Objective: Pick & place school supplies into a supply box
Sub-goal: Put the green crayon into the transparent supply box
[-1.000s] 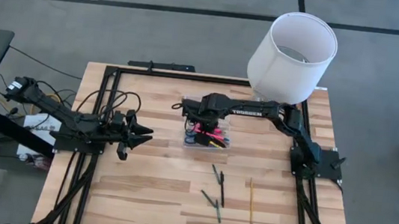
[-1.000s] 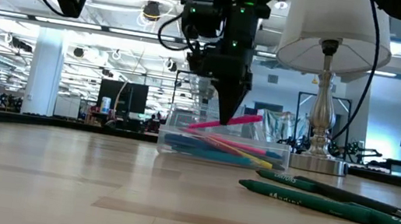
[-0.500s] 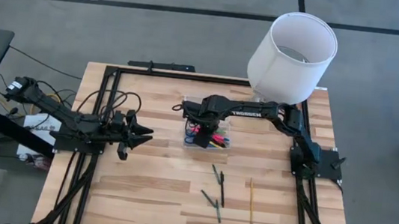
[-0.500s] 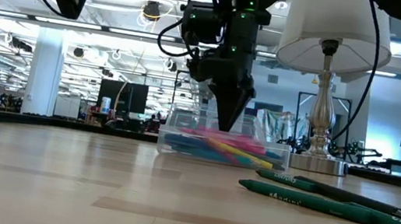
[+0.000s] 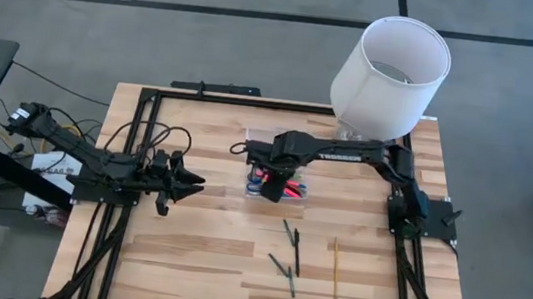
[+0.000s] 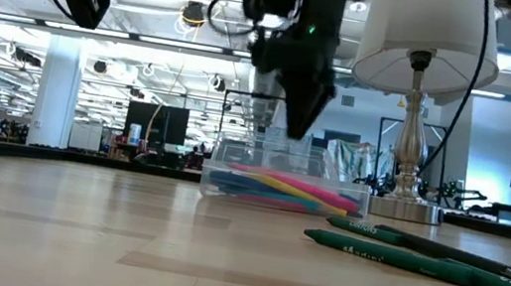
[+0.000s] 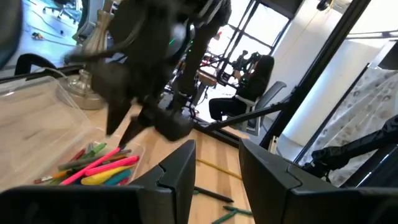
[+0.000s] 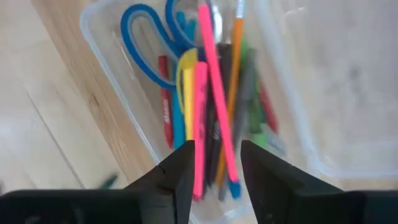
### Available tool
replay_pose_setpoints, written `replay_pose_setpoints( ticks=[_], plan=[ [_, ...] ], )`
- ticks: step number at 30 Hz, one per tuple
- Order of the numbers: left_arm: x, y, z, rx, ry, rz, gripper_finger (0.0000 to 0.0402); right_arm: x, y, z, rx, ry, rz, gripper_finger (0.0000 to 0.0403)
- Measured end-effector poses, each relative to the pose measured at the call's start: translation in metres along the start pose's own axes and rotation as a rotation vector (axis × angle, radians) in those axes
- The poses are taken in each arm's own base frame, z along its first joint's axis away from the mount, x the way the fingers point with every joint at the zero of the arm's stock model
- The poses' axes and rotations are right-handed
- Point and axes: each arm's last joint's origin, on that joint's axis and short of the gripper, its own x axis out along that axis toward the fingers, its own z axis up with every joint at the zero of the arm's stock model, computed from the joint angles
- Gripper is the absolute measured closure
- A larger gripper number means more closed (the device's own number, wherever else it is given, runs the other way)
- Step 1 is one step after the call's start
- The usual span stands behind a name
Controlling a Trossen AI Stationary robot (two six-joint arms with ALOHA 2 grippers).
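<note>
The supply box (image 5: 278,186), a clear case with its lid open, sits mid-table and holds several school supplies. Among them are a pink pen (image 8: 214,87), a yellow marker (image 8: 185,81), an orange pencil (image 8: 234,68) and blue-handled scissors (image 8: 147,47). My right gripper (image 5: 273,179) hovers open just above the box (image 6: 284,189), fingers pointing down, with nothing between them (image 8: 214,168). Three dark green markers (image 5: 290,237) (image 5: 282,269), a black one and a yellow pencil (image 5: 335,270) lie flat on the table, nearer than the box. My left gripper (image 5: 195,179) waits open to the left of the box.
A white lampshade on a chrome base (image 5: 392,71) stands at the table's far right, close behind the right arm. A black frame (image 5: 152,96) borders the tabletop. Bare wood lies between the box and my left gripper, and along the near edge.
My right gripper has opened and let go of the pink pen. The pen was tilted with one end in the box and now lies flat inside with the others. The gripper has then risen a little above the box.
</note>
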Motion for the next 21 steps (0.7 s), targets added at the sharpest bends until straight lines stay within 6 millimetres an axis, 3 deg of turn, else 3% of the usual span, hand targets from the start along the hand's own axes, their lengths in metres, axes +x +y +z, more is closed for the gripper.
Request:
replay_pose_setpoints(
  ticks=[9,21],
  plan=[
    [0.000,0.001,-0.003,0.006,0.029,-0.006,0.0286,-0.052,0.003,-0.020,0.078,-0.101,-0.042,0.0284],
    [0.015,-0.002,-0.022,0.003,0.166,-0.080,0.0286,-0.112,0.045,-0.070,0.072,-0.232,-0.127,0.0285]
  ],
)
